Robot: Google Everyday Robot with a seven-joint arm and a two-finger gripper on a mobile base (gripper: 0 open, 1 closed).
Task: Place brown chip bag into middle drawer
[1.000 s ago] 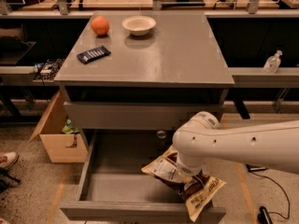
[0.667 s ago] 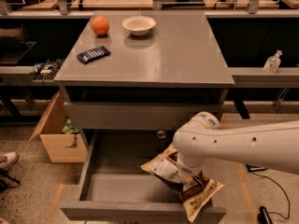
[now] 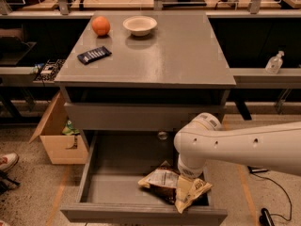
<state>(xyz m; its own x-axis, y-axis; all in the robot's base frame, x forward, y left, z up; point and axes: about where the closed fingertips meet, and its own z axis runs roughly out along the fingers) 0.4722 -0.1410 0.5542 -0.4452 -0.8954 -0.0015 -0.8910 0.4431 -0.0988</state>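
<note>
The brown chip bag [image 3: 165, 183] lies tilted in the right front part of the open middle drawer [image 3: 115, 175], with its yellow end [image 3: 188, 196] over the drawer's front right corner. My gripper [image 3: 187, 174] is at the end of the white arm [image 3: 235, 145], which reaches in from the right. It points down into the drawer right at the bag and is mostly hidden behind the wrist. It is open and does not hold the bag.
On the cabinet top [image 3: 169, 55] are an orange [image 3: 100, 26], a white bowl [image 3: 140, 25] and a dark blue bar [image 3: 94, 55]. A closed drawer front [image 3: 141, 117] is above. A cardboard box [image 3: 59, 135] and a shoe [image 3: 7, 161] are left. A bottle [image 3: 274, 62] is right.
The bag has sunk a little lower and to the left in the drawer. The arm's end has stayed almost in place.
</note>
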